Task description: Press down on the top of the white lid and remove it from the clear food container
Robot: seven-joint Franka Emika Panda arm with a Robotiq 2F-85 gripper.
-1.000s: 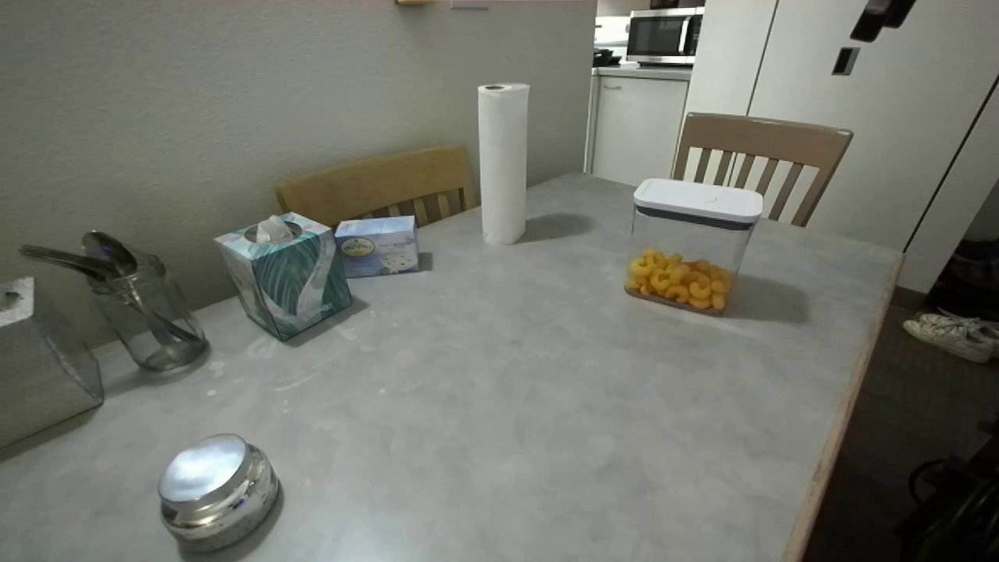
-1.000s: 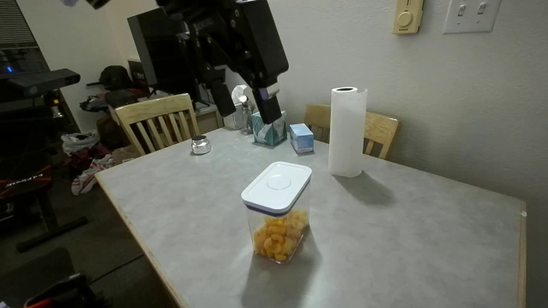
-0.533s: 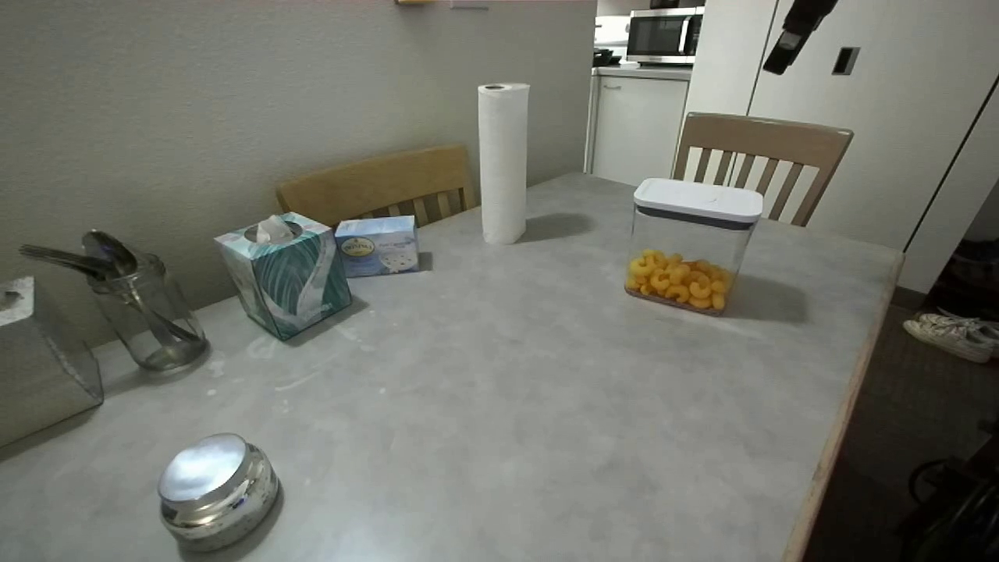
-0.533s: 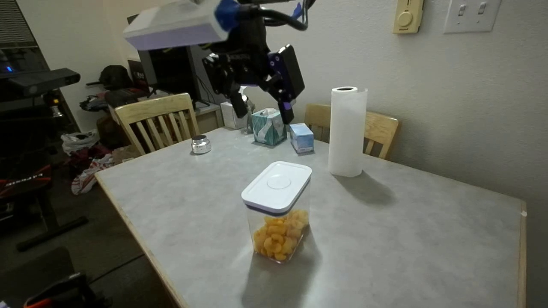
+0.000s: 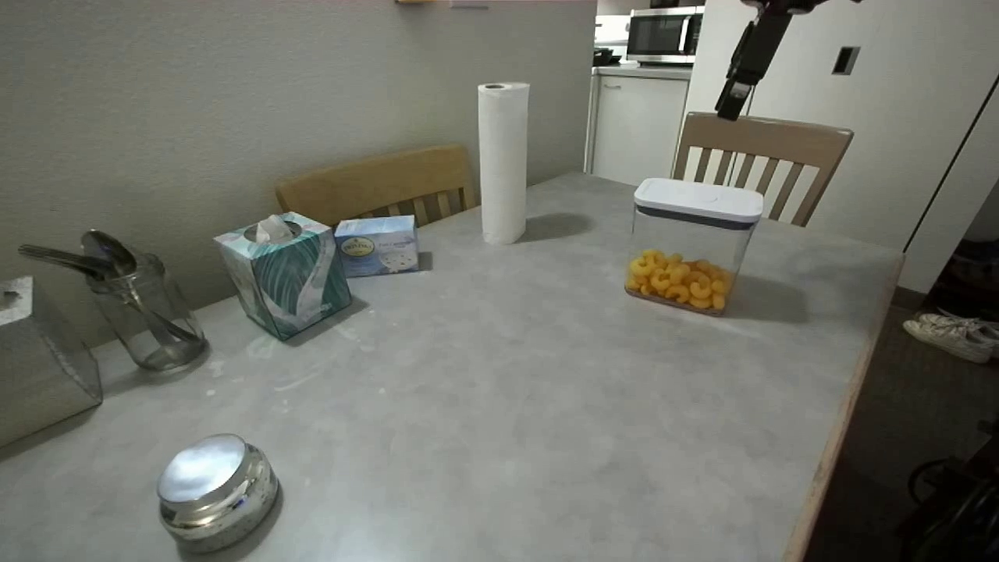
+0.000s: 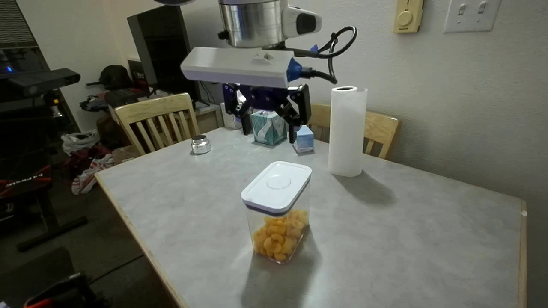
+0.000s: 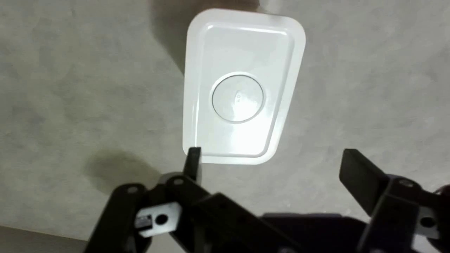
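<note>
Above white lid [image 7: 240,86], spread claw [image 6: 269,136], gap between, tabletop [image 7: 355,88] beyond rim

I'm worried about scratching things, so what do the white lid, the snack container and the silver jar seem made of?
White lid: glossy, probably plastic; its top shows glare. Snack container: smooth, transparent, likely plastic, possibly glass; yellow snacks show through. Silver jar: shiny, perhaps metal or silvered glass; its sides mirror light.

The arm [image 6: 257,33] is finished in white, silver and black.
A metal cylinder [image 6: 250,21] is flanked by a white housing [image 6: 292,21] with a dark cap [image 6: 306,23]; a pale casing [image 6: 235,66] is fitted with a blue plug [image 6: 294,70] and black cables [image 6: 319,74]; the black end effector [image 6: 269,133] is studded with round pins [image 7: 178,181].
</note>
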